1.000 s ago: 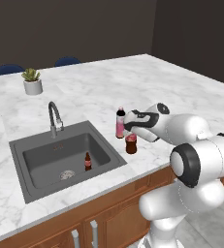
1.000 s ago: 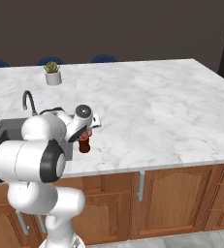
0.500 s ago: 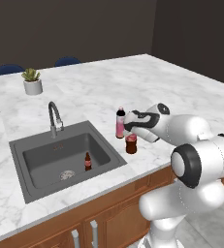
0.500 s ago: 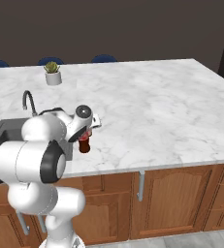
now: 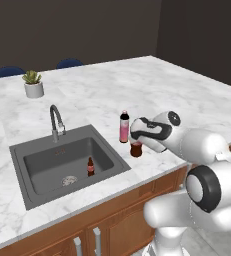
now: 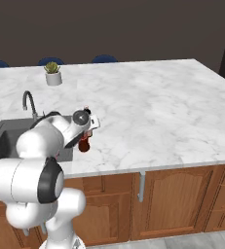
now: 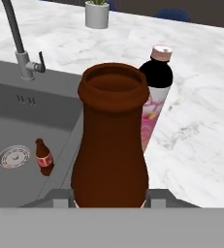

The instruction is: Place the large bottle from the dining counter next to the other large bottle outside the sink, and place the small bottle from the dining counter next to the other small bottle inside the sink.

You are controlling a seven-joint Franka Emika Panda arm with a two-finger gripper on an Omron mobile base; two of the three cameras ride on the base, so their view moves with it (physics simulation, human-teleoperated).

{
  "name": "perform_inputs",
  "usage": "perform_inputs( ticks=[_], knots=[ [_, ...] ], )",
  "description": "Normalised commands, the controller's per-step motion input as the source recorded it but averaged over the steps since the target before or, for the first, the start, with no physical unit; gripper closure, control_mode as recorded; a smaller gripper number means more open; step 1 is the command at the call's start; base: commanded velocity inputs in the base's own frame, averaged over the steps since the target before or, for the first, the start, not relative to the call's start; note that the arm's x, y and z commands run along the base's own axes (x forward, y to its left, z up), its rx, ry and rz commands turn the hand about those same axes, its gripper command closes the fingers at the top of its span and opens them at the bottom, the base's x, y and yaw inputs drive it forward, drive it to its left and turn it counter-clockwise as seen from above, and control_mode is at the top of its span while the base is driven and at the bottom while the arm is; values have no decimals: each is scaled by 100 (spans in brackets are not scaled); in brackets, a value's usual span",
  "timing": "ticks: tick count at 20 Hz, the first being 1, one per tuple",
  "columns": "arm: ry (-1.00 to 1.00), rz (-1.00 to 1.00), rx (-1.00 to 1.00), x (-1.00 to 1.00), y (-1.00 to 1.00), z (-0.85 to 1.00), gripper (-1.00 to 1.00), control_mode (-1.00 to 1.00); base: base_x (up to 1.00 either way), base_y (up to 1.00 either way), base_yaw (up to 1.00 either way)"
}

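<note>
The large bottle (image 5: 136, 149), dark brown, stands upright on the marble dining counter (image 5: 187, 95) just right of the sink (image 5: 42, 165). My gripper (image 5: 136, 139) is shut on its body below the neck from the front, and its wide brown mouth (image 7: 111, 140) fills the middle of the hand view between my gripper (image 7: 111, 196) tips. Right behind it, close but apart, stands the other large bottle (image 5: 124, 127) with a pink label and pale pink cap (image 7: 154, 97). A small brown bottle with a red label (image 5: 90, 166) stands inside the sink near the drain (image 7: 44, 156). The small bottle from the dining counter is out of view.
A curved chrome tap (image 5: 56, 120) rises behind the sink. A potted plant (image 5: 33, 85) sits at the far left of the counter, with blue chair backs (image 6: 104, 59) beyond the far edge. The counter's front edge runs close to the brown bottle (image 6: 84, 144).
</note>
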Motion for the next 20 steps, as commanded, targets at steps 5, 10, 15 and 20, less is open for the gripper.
perform_inputs(
  ticks=[5, 10, 15, 20],
  knots=[
    [-2, 1, 0, 0, 0, 0, 100, -100, 0, 0, 0],
    [0, 0, 0, 18, 0, -1, 100, -100, 0, 0, 0],
    [0, 0, 2, 30, 2, -5, 100, -100, 0, 0, 0],
    [0, 0, 2, 9, 5, -20, 100, -100, 0, 0, 0]
  ],
)
